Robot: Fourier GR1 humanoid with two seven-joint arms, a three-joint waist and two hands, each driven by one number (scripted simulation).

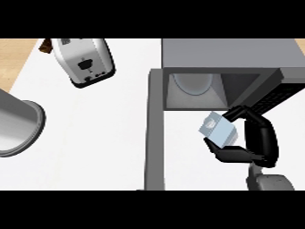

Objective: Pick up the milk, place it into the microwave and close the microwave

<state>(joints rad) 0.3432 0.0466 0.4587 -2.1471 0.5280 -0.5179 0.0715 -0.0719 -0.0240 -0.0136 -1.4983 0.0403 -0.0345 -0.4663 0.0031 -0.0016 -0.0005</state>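
Observation:
A small pale-blue milk carton hangs tilted just in front of the open microwave, below the mouth of its cavity. My right hand is curled round the carton, with the thumb under it and the fingers over its top right. The microwave's door stands swung open to the left, a long grey slab running toward me. Inside the cavity a round white turntable plate shows. My left hand is out of sight.
A silver toaster lies at the back left of the white counter. A large metal cylinder stands upright at the left edge. The microwave's dark keypad faces right of the cavity.

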